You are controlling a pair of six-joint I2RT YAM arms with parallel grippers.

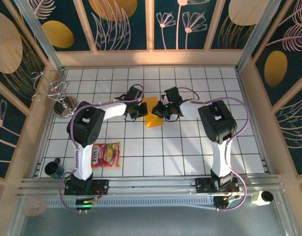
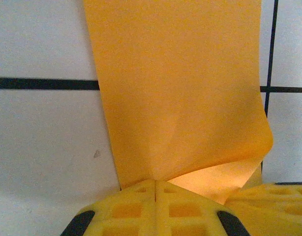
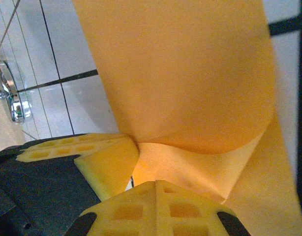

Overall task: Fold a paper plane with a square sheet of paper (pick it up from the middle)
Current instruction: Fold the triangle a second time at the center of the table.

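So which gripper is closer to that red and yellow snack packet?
The left. The left gripper pinches the sheet of paper beyond the snack packet, toward the back; the right gripper grips the paper's other side, farther right.

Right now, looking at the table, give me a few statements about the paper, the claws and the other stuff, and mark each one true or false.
1. The left claw and the right claw are both shut on the orange sheet. True.
2. The snack packet lies beside the right arm's base. False: it lies beside the left arm, near its base.
3. The orange sheet lies flat and untouched on the tiles. False: it is bent and curled, pinched by both claws.
4. A dark mug stands near the table's near left corner. True.
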